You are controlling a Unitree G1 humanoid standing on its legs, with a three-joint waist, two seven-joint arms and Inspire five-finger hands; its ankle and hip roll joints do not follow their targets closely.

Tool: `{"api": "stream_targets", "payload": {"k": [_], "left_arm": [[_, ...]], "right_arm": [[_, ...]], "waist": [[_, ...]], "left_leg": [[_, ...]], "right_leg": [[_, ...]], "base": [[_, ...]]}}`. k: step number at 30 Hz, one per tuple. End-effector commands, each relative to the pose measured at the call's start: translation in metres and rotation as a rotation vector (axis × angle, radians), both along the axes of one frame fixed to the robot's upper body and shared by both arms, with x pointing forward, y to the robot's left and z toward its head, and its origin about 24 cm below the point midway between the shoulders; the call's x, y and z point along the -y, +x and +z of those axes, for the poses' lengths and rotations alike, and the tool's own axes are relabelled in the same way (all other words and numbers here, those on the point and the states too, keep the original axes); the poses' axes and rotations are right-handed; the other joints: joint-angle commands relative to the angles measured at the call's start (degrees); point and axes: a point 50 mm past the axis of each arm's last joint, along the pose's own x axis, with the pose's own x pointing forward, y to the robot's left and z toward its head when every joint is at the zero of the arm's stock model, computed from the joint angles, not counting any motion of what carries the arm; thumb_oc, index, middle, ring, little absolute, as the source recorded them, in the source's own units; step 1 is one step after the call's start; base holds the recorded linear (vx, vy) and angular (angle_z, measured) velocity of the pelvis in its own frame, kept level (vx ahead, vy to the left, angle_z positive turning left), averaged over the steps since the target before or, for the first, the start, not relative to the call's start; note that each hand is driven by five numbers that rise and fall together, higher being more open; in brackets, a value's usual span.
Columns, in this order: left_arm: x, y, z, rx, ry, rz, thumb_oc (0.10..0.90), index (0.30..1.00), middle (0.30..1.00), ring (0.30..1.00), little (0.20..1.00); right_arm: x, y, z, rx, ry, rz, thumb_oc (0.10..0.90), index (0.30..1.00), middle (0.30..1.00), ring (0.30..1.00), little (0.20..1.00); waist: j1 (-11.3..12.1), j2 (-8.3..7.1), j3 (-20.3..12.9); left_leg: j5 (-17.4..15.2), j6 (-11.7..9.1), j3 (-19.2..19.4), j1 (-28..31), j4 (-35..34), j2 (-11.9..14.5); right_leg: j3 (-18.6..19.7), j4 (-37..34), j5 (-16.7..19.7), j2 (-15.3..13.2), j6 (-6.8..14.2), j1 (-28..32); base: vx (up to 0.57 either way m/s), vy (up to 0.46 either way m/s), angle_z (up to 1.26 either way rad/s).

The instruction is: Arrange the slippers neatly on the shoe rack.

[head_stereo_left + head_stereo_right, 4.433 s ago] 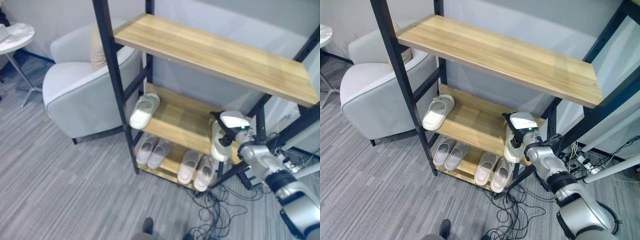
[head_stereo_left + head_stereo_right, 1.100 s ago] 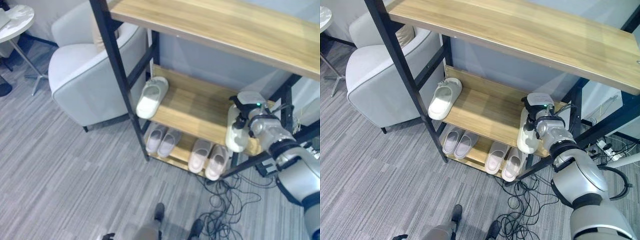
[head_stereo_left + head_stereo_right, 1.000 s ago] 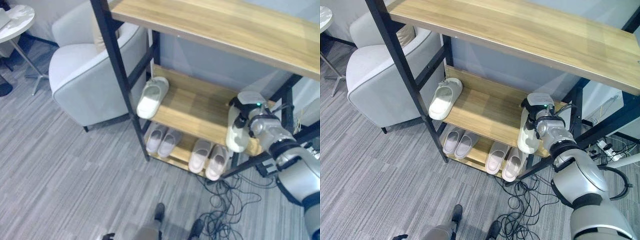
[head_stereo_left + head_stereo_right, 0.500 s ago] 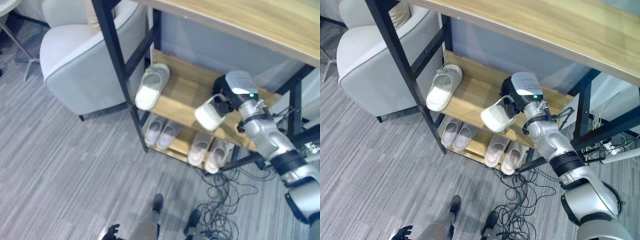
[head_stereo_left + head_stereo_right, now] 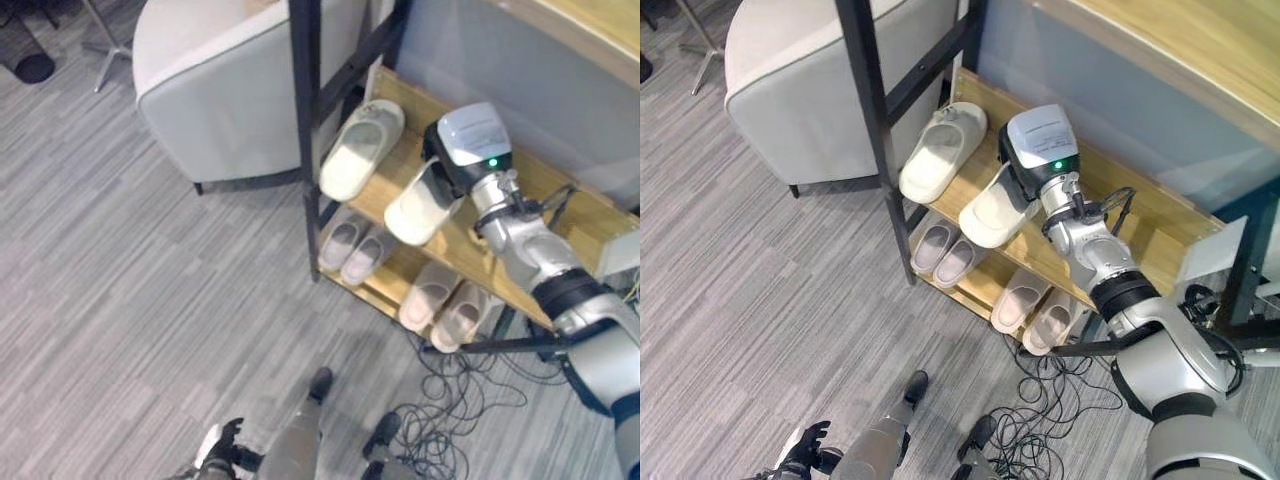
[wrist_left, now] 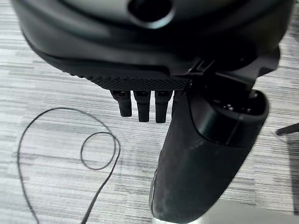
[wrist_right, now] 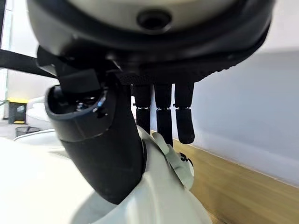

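While its thumb and fingers pinch a pale cream rubber slipper point(image 5: 992, 212), the right robot hand point(image 5: 1025, 170) holds it just beside another cream slipper point(image 5: 940, 152) on the wooden black-framed shoe rack point(image 5: 1140, 232).

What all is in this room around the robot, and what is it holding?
Held slipper: one, cream-white, in the right robot hand, over the middle shelf beside the other cream slipper.
Resting slipper: one, cream-white, on the middle shelf at its left end.
Lower slippers: four, pale pinkish-beige, two pairs side by side on the bottom shelf.
Shoe rack: one, black frame with light wooden shelves.
Armchair: one, light grey, left of the rack.
Carpet: grey, striped, covering the floor.
Cables: black, tangled on the floor by the rack's right end.
Right robot hand: dark, thumb and fingers pinching the held slipper.
Left robot hand: dark, holding nothing, above the carpet.
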Motion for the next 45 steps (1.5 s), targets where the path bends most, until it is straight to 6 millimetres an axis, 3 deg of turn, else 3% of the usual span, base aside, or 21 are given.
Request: {"api": "stream_targets", "payload": {"k": [1, 7, 14, 19, 20, 21, 30, 39, 45], "left_arm": [[-0.013, -0.002, 0.003, -0.016, 0.077, -0.019, 0.800, 0.900, 0.900, 0.900, 0.900], [-0.013, 0.009, 0.007, 0.034, 0.076, -0.003, 0.800, 0.900, 0.900, 0.900, 0.900], [-0.007, 0.030, 0.015, 0.152, 0.026, 0.020, 0.800, 0.900, 0.900, 0.900, 0.900], [-0.007, 0.030, 0.016, 0.162, 0.036, 0.025, 0.800, 0.900, 0.900, 0.900, 0.900], [-0.008, 0.029, 0.015, 0.160, 0.037, 0.033, 0.800, 0.900, 0.900, 0.900, 0.900], [-0.009, 0.029, 0.015, 0.156, 0.042, 0.029, 0.800, 0.900, 0.900, 0.900, 0.900], [-0.013, 0.021, 0.013, 0.129, 0.019, 0.073, 0.800, 0.900, 0.900, 0.900, 0.900], [-0.016, 0.009, 0.009, 0.083, -0.008, 0.093, 0.800, 0.900, 0.900, 0.900, 0.900], [-0.017, 0.001, 0.006, 0.055, -0.021, 0.105, 0.800, 0.900, 0.900, 0.900, 0.900]], "right_arm": [[0.003, -0.011, 0.095, 0.340, 0.034, 0.011, 0.400, 0.300, 0.300, 0.300, 0.300], [0.021, -0.007, 0.103, 0.340, 0.074, -0.067, 0.400, 0.300, 0.300, 0.300, 0.300], [0.022, -0.006, 0.111, 0.340, 0.089, -0.085, 0.400, 0.300, 0.300, 0.300, 0.300], [0.028, -0.007, 0.111, 0.355, 0.179, -0.072, 0.403, 0.305, 0.305, 0.305, 0.305], [0.029, -0.007, 0.110, 0.360, 0.224, -0.057, 0.634, 0.651, 0.651, 0.651, 0.651], [0.027, -0.007, 0.108, 0.340, 0.258, -0.032, 0.800, 0.900, 0.900, 0.900, 0.900], [0.006, -0.006, 0.098, 0.244, 0.360, 0.113, 0.800, 0.900, 0.900, 0.900, 0.900], [0.013, -0.002, 0.085, 0.125, 0.556, 0.159, 0.800, 0.900, 0.900, 0.900, 0.900], [0.021, -0.006, 0.079, 0.146, 0.688, 0.197, 0.800, 0.900, 0.900, 0.900, 0.900]], "waist": [[1.8, -0.74, -0.3], [2.2, -1.00, 0.5], [2.1, -0.57, 1.1], [2.1, -0.26, 1.2], [2.1, -0.13, 1.2], [2.1, -0.14, 1.1], [1.5, -0.69, 0.6], [0.5, -0.70, 0.7], [0.0, -0.49, 0.4]], "left_leg": [[-3.6, -0.7, -1.3, 4.2, -2.5, -1.6], [-3.3, -0.7, -2.3, 3.3, -2.4, -2.0], [-3.1, -0.6, -2.6, 2.9, -2.1, -2.5], [-3.2, -0.6, -2.8, 2.9, -2.0, -2.6], [-3.3, -0.5, -2.8, 2.9, -2.0, -2.7], [-3.4, -0.5, -2.6, 3.0, -1.9, -2.7], [-3.6, -0.5, -2.1, 3.6, -2.0, -2.6], [-3.6, -0.5, -1.5, 3.8, -2.1, -2.3], [-3.7, -0.4, -1.3, 4.0, -2.2, -2.2]], "right_leg": [[0.2, -0.1, 2.4, -1.3, 4.4, 6.4], [-0.6, -0.1, 2.7, -1.4, 4.4, 6.1], [-1.0, 0.1, 2.4, -1.6, 4.2, 6.2], [-1.2, 0.1, 2.2, -1.8, 4.2, 6.2], [-1.2, 0.1, 2.2, -1.9, 4.3, 6.2], [-1.2, 0.1, 2.2, -1.9, 4.3, 6.3], [-0.8, 0.2, 2.2, -1.8, 4.1, 6.6], [-0.1, 0.2, 2.0, -1.5, 3.9, 6.3], [0.1, 0.2, 1.9, -1.3, 3.8, 6.2]], "base": [[0.01, 0.039, 0.25], [0.00, 0.031, 0.10], [0.00, 0.033, 0.05], [0.00, 0.004, 0.01], [0.00, 0.000, 0.00], [0.00, 0.000, 0.00], [0.00, 0.000, 0.00], [0.00, 0.001, -0.01], [0.00, 0.000, -0.03]]}}
